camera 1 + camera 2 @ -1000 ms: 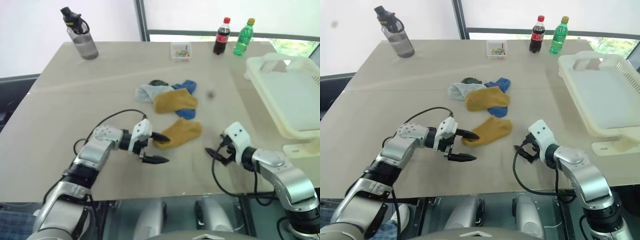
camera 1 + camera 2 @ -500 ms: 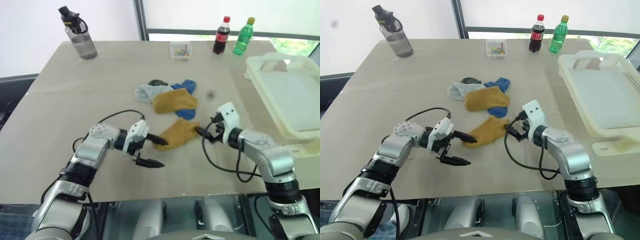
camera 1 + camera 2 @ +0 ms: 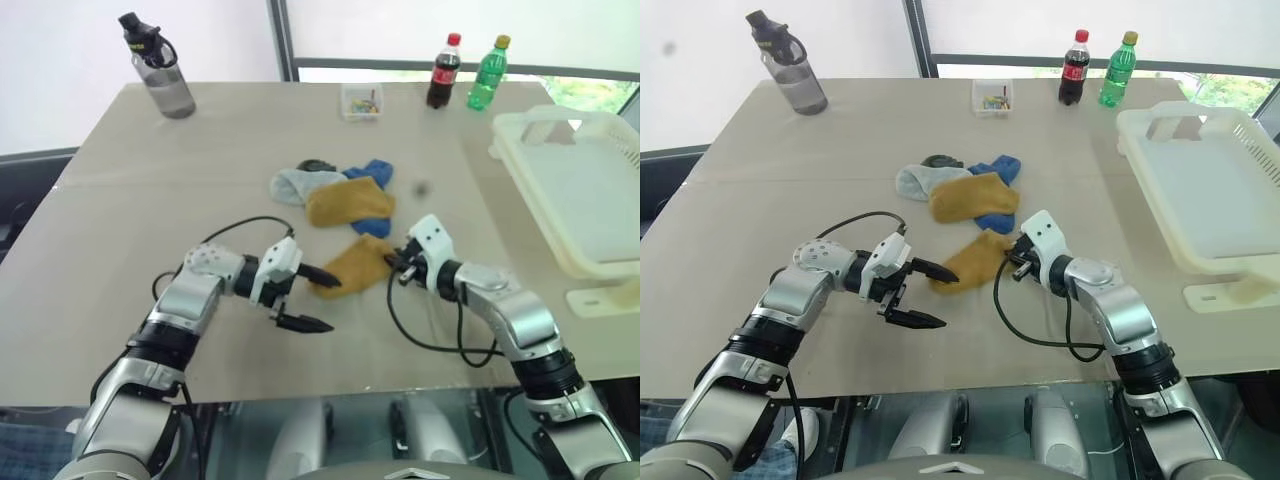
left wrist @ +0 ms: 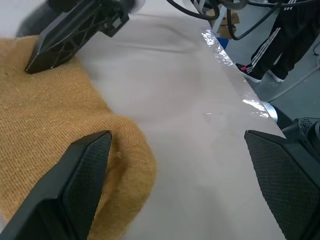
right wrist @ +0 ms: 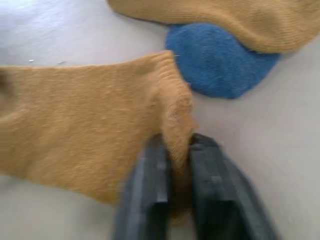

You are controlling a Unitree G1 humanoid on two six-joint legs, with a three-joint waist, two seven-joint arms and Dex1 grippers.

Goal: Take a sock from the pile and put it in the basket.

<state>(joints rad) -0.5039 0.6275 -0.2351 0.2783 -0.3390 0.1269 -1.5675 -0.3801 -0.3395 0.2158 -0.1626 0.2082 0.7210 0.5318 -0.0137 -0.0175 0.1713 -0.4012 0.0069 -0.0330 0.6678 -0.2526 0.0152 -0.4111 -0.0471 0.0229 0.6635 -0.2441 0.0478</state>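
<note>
While the right tool (image 5: 177,165) has pinched 1 mustard sock's (image 3: 975,260) edge on the table (image 3: 200,170), the left tool (image 3: 315,297) gapes opposite; lifting and carrying to the basket (image 3: 1210,190), well off beyond, remain.

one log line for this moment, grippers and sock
right gripper: shut on yellow sock edge | left gripper: open at sock's other end | sock: flat on table | basket: no sock seen inside
</note>
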